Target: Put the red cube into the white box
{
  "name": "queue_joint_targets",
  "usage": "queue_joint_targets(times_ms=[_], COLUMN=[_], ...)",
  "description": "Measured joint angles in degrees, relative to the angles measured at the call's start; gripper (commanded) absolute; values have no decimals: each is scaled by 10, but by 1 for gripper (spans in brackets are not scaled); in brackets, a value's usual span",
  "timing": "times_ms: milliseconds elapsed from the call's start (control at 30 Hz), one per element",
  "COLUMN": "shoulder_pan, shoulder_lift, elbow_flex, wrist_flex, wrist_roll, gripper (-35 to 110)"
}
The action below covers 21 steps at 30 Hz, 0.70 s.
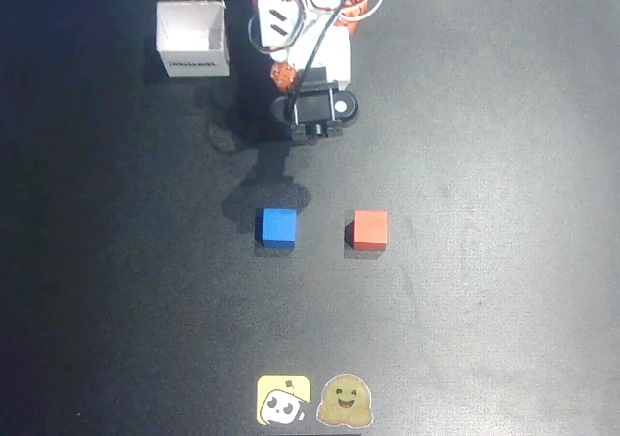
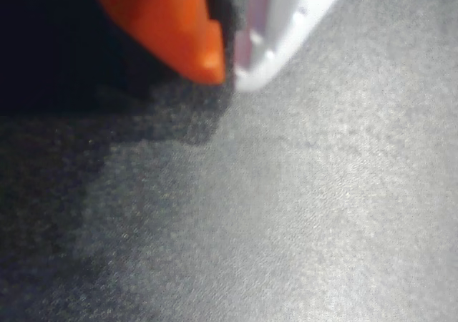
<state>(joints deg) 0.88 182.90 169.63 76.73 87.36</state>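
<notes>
The red cube (image 1: 369, 231) sits on the dark table right of centre in the overhead view. The white box (image 1: 193, 37) stands at the back left, its open top up and dark lettering on its near side. My arm is folded back at the top centre, far from both. In the wrist view my gripper (image 2: 230, 70) hangs just above bare table; its orange finger (image 2: 172, 21) and white finger (image 2: 286, 28) meet at the tips with nothing between them. An orange part of the gripper (image 1: 284, 74) peeks out beside the arm in the overhead view.
A blue cube (image 1: 277, 228) lies a cube's width left of the red one. Two stickers (image 1: 315, 402) sit at the table's front edge. Open dark table lies between the cubes and the box.
</notes>
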Motion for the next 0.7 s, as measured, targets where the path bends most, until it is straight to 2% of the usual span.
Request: queue_joint_targets(times_ms=[700], shoulder_pan=[0], shoulder_lift=[0], elbow_flex=[-4], wrist_flex=[-4], wrist_roll=[-1], gripper=[0])
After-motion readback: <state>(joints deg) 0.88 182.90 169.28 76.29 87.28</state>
